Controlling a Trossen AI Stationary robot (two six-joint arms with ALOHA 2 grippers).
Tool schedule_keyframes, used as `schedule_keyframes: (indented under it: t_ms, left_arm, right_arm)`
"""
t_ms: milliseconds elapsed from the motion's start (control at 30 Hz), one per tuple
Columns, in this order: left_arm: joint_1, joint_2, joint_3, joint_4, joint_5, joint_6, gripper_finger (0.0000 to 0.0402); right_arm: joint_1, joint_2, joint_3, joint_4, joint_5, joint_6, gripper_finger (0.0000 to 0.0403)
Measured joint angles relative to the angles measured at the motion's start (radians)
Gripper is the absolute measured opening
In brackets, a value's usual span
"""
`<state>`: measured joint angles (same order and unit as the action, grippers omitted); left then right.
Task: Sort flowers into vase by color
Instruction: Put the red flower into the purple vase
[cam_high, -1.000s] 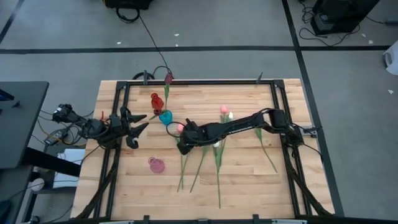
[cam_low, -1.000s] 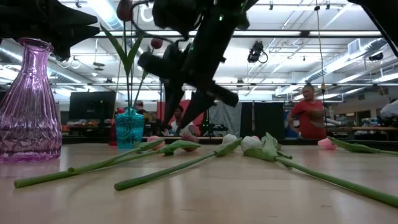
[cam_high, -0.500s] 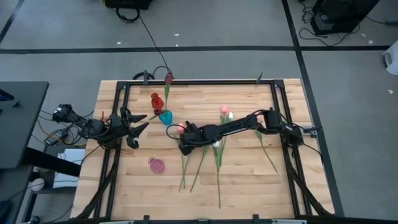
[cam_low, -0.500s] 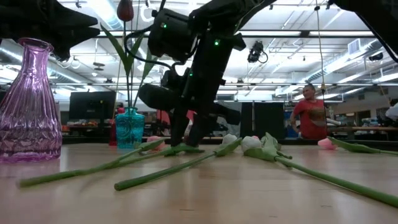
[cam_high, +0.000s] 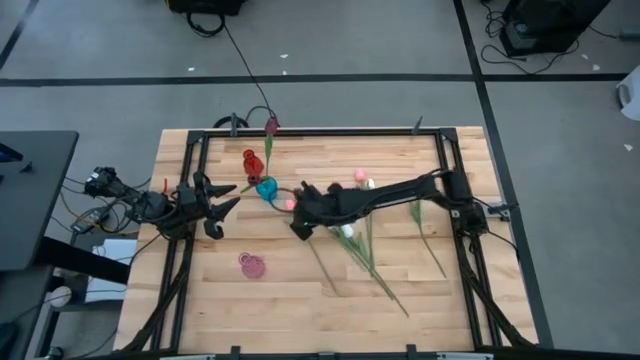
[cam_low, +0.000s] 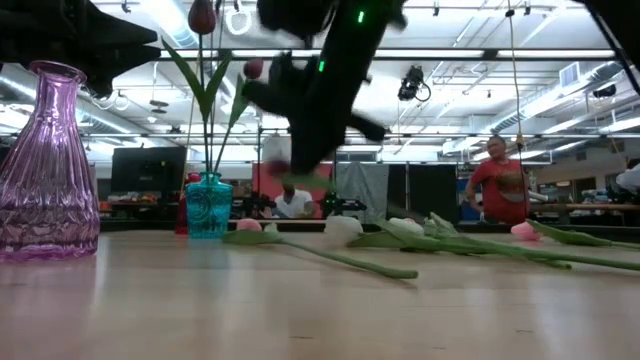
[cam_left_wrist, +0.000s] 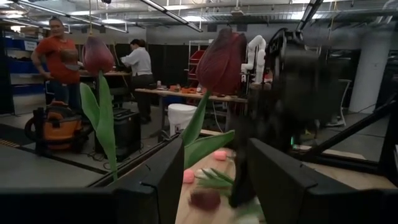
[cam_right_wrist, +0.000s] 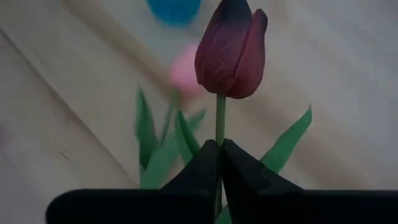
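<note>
Maroon tulip (cam_right_wrist: 231, 46) pinched at stem by right gripper (cam_right_wrist: 219, 163), frame centre in high view; left gripper (cam_high: 226, 208) fingers spread, frame left

three vases stood on the table: a red vase (cam_high: 250, 160), a teal vase (cam_high: 266, 187) and a pink vase (cam_high: 251, 264). maroon tulips (cam_left_wrist: 219, 60) numbered three: two stood in vases, one (cam_right_wrist: 231, 48) was gripped by its stem. about two pink tulips (cam_high: 359, 175) and two white tulips (cam_high: 347, 231) lay flat, stems overlapping.
</note>
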<state>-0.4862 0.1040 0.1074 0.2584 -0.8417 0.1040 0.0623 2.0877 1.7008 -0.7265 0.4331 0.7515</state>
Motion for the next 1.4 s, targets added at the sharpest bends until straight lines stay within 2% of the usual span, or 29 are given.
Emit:
schedule_keyframes:
  t_ms: [167,333,500,667,800,900,1100,1400]
  left_arm:
    - [0.0,0.0,0.0,0.0,-0.002,0.0,0.0182]
    - [0.0,0.0,0.0,-0.005,-0.002,-0.001,0.0182]
    - [0.0,0.0,0.0,-0.027,-0.002,-0.004,0.0182]
    - [0.0,0.0,0.0,-0.027,-0.003,-0.009,0.0182]
    - [0.0,0.0,0.001,-0.024,-0.003,-0.01,0.0182]
    - [0.0,0.0,0.001,-0.014,-0.013,-0.007,0.0182]
    - [0.0,0.0,0.001,-0.008,-0.028,-0.006,0.0182]
    - [0.0,0.0,0.001,-0.008,-0.054,-0.006,0.0182]
  right_arm:
    - [0.012,-0.126,0.0,0.077,0.108,-0.164,0.0012]
    - [-0.001,-0.217,-0.095,0.334,0.058,-0.331,0.0014]
    - [-0.035,-0.293,-0.344,0.871,-0.044,-0.519,0.0016]
    - [-0.091,-0.281,-0.578,1.438,-0.129,-0.626,0.0016]
    - [-0.139,-0.221,-0.668,1.846,-0.181,-0.663,0.0017]
    - [-0.161,-0.169,-0.677,2.04,-0.239,-0.706,0.0018]
    - [-0.165,-0.094,-0.615,2.218,-0.267,-0.848,0.0018]
    - [-0.167,-0.092,-0.558,2.251,-0.315,-0.935,0.0018]
